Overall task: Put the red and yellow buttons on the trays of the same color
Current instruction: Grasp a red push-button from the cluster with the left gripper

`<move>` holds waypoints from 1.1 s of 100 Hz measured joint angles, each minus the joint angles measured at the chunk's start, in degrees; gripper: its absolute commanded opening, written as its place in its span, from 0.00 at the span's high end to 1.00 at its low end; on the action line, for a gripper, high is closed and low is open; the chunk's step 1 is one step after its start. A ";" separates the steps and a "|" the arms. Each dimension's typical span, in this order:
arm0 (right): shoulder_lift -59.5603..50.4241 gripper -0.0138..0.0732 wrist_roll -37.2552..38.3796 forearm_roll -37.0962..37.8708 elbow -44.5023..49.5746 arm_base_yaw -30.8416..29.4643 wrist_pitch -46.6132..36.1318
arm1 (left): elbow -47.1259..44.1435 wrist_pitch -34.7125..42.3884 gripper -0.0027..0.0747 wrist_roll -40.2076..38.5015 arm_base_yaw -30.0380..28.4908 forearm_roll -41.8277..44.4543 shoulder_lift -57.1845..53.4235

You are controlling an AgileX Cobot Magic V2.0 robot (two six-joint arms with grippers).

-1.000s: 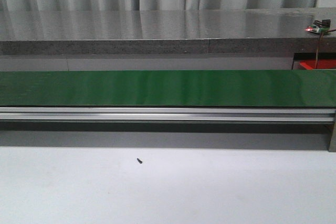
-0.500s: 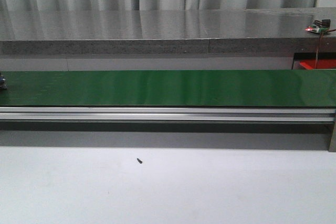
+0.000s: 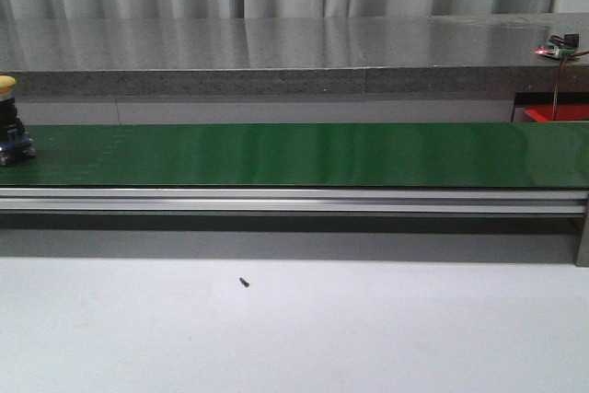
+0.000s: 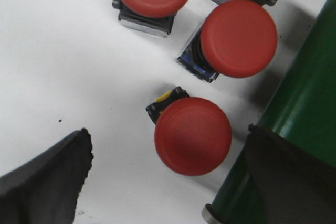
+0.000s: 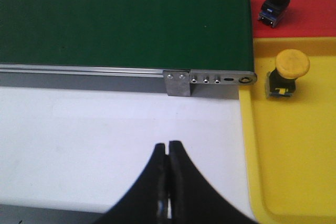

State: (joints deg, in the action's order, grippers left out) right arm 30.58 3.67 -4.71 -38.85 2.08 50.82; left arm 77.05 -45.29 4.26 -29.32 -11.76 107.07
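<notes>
yellow button [image 3: 9,126] newly on belt [image 3: 294,154]

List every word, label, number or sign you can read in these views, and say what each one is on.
None: no readable text shows in any view.
The red buttons, the yellow button and the yellow tray carry no visible markings.
The green conveyor belt and its metal end bracket show only screws, no lettering.
The small device with a red light at far right is too small to read.

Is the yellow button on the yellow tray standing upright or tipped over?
Standing upright. In the right wrist view the yellow button stands upright on the yellow tray, cap and base both showing.
</notes>
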 measured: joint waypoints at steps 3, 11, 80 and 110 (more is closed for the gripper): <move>0.00 0.92 0.00 0.00 0.00 0.00 0.00 | 0.00 0.13 0.21 0.00 0.00 0.00 0.42; 0.00 0.92 0.00 0.00 0.00 0.00 0.00 | 0.00 0.28 0.21 0.00 0.00 0.00 1.10; 0.00 0.92 0.00 0.00 0.00 0.00 0.00 | 0.00 2.42 0.67 0.00 0.00 0.14 2.73; 0.00 0.92 0.00 0.00 0.00 0.00 0.00 | 0.00 1.22 0.67 0.00 0.00 1.36 -6.53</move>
State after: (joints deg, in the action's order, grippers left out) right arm 30.58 3.67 -4.71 -38.85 2.08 50.82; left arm 77.05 -44.06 4.26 -29.32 -10.39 100.54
